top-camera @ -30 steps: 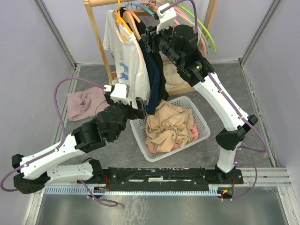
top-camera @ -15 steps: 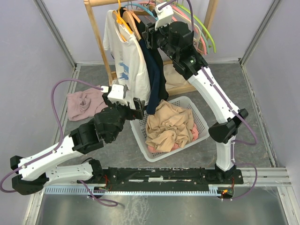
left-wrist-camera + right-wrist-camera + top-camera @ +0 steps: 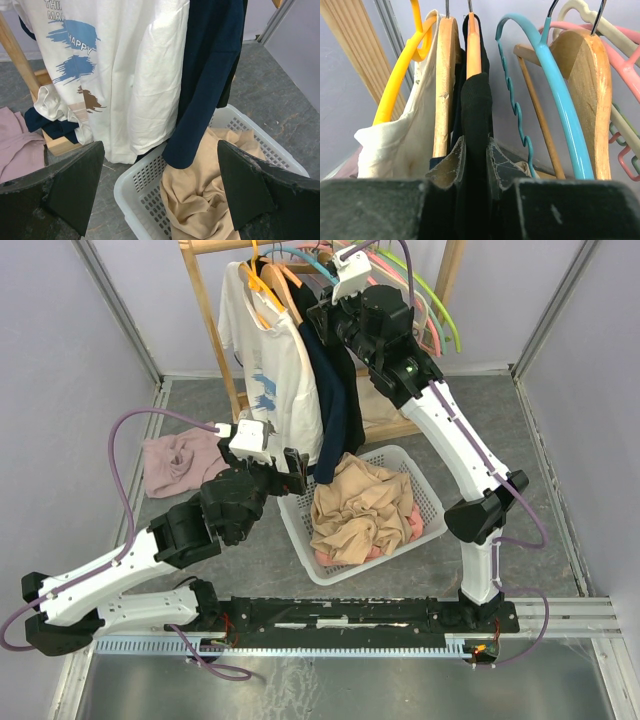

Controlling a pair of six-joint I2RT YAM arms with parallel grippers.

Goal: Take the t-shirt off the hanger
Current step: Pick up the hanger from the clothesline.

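A dark navy t-shirt [image 3: 335, 390] hangs on a wooden hanger [image 3: 473, 40] on the rack, its hem reaching the basket. My right gripper [image 3: 322, 325] is up at the rail. In the right wrist view it [image 3: 475, 145] is shut on a black t-shirt [image 3: 475, 100] at the shoulder, just below the hanger's top. Beside it a white printed t-shirt [image 3: 270, 370] hangs on a yellow hanger [image 3: 445, 75]. My left gripper [image 3: 297, 472] stands wide open low down, facing the shirts' hems [image 3: 210, 65], with nothing between its fingers [image 3: 75, 190].
A white plastic basket [image 3: 300, 540] under the shirts holds a tan cloth [image 3: 350, 505]. A pink garment [image 3: 180, 460] lies on the floor at the left. Yellow [image 3: 405, 70], blue [image 3: 555, 85] and pink hangers crowd the rail. The wooden rack post [image 3: 215, 330] stands left.
My right gripper has moved in along the rail to the black t-shirt's shoulder and its jaws have closed on the fabric. The left arm shifted slightly, still open.
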